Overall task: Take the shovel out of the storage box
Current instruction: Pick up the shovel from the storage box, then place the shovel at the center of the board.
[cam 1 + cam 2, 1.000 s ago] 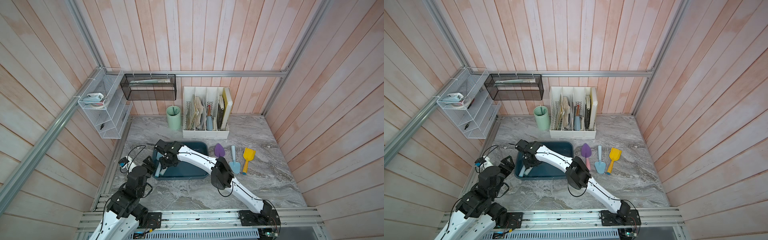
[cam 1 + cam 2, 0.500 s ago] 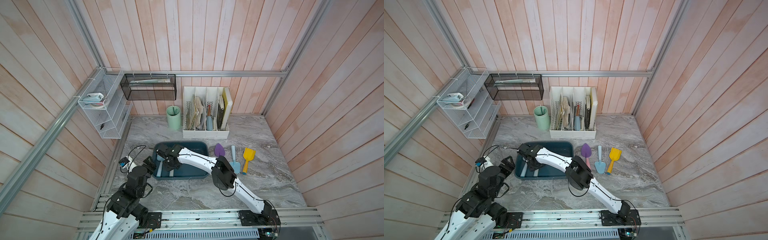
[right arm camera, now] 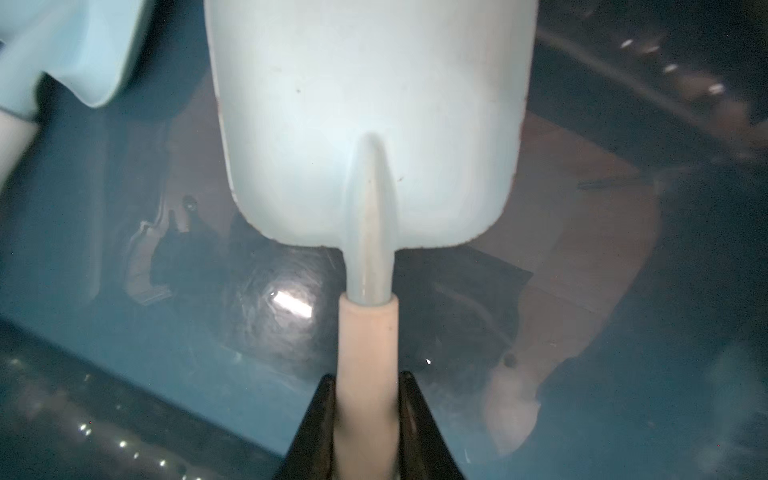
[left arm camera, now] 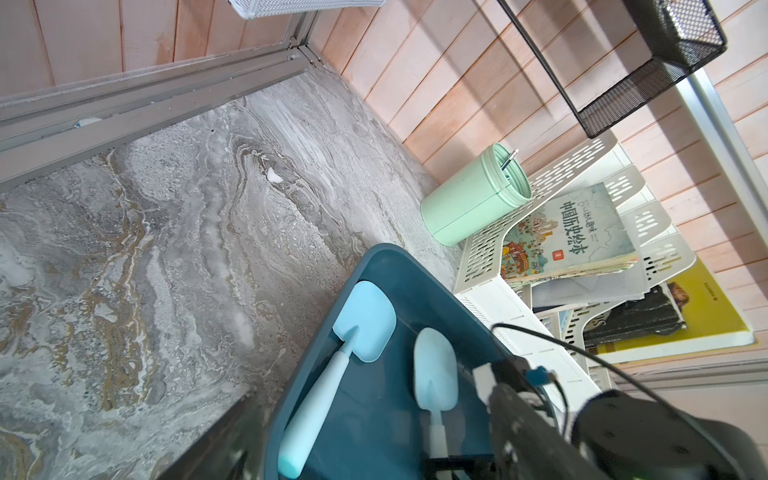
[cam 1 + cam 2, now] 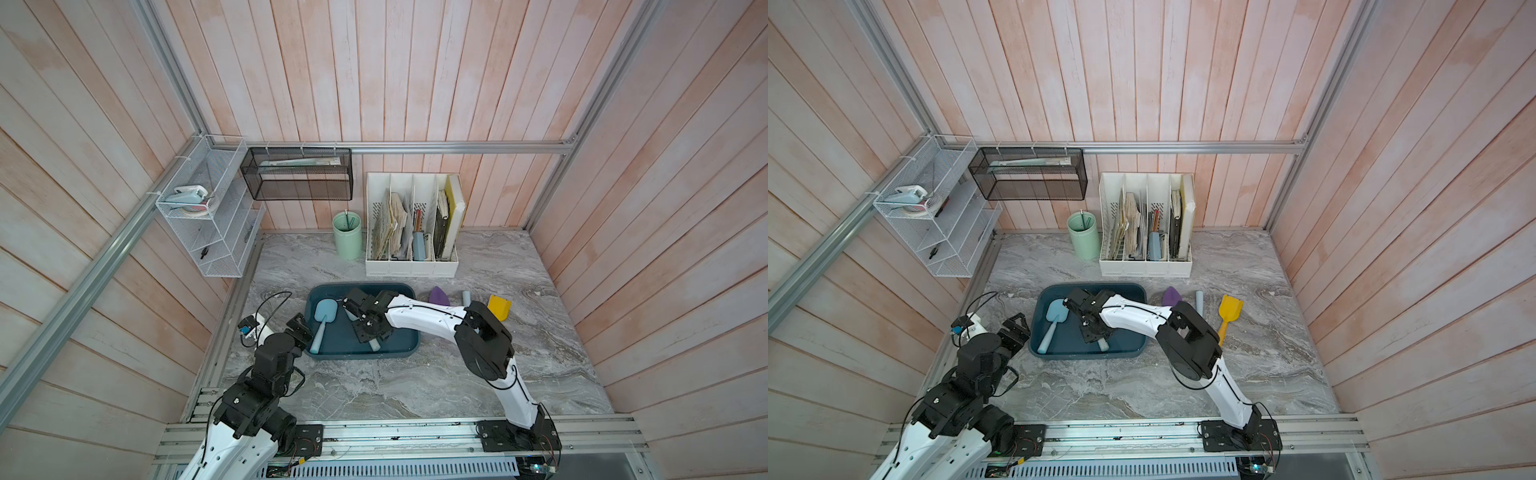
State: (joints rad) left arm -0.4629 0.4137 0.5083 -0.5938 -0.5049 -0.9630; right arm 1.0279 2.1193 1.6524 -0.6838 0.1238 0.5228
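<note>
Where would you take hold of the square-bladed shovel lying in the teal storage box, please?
I'd grip the square-bladed shovel midway along its handle, coming straight down from above, tool jaws across it. It lies flat on the storage box floor; the handle is narrow with floor showing either side, the blade broad and flat.

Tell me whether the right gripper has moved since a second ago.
Yes. In a top view the right gripper has shifted from the left end of the storage box toward its middle, jaws now closed on a shovel handle.

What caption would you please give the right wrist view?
Right gripper grips pale shovel by its handle inside storage box.
</note>
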